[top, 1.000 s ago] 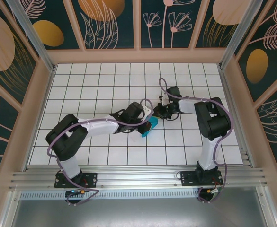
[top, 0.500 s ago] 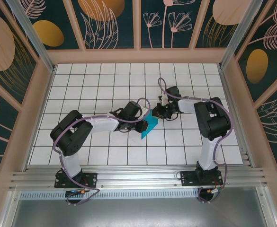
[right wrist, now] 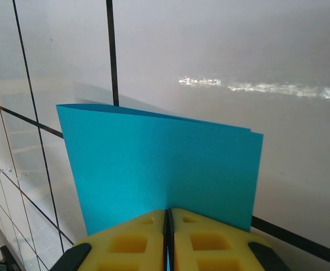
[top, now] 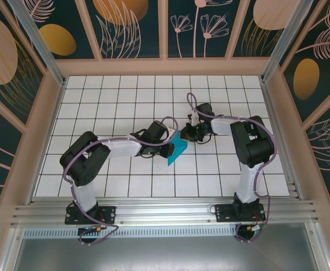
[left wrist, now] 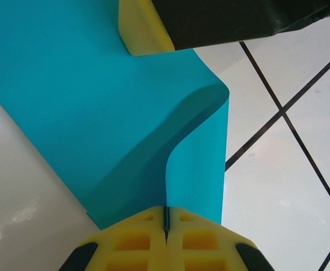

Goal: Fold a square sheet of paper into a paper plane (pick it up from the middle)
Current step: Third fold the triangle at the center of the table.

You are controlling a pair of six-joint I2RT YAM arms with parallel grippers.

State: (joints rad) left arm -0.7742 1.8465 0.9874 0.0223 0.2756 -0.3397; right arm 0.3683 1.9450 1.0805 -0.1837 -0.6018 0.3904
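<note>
The square sheet of paper (top: 175, 151), folded over on itself, is held near the middle of the white grid table (top: 97, 96), its long axis running roughly near-to-far, the lower corner pointing towards the arm bases. The left gripper (left wrist: 166, 224) pinches one edge tight, where a loose layer curls; the right gripper (right wrist: 168, 226) clamps the other side. Open tabletop lies on every side
</note>
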